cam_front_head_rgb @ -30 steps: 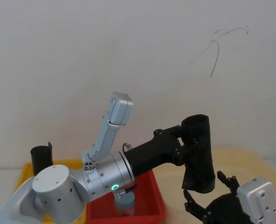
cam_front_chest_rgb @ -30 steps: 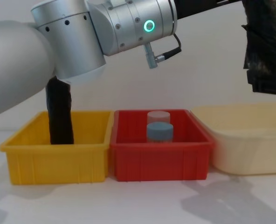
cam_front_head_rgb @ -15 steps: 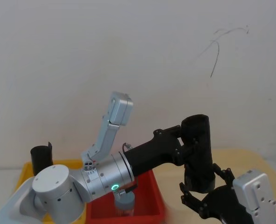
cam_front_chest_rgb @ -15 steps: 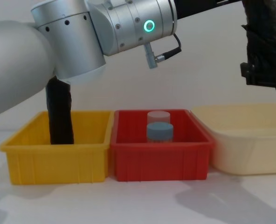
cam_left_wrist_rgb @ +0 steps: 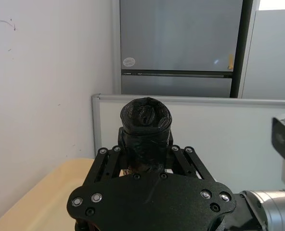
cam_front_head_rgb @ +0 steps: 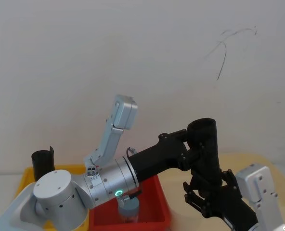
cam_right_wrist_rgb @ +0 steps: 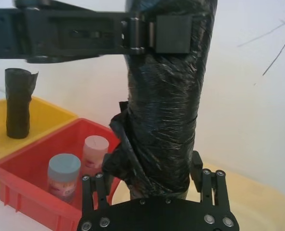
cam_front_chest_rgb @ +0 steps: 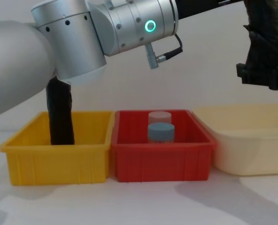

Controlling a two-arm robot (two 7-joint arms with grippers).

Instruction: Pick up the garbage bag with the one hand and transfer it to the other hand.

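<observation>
The right gripper [cam_front_head_rgb: 207, 195] has just come up from below, and its fingers now stand apart on either side of the lower end of the garbage bag [cam_front_head_rgb: 203, 159]. The left gripper [cam_front_head_rgb: 189, 147] stays clamped on the upright roll, held aloft near the left edge of the cream tub [cam_front_chest_rgb: 251, 140]. The handover looks close.

Head high, chest level, wrist views close; shared garbage bag [cam_front_head_rgb: 207, 137].

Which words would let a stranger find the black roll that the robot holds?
Follow the silver arm with the teal ring to the left gripper, raised before the white wall. Its jaws are shut on the garbage bag, an upright crinkly black roll, with the open right gripper around its lower end. The other black roll stands in the yellow bin; this one is in mid-air.
</observation>
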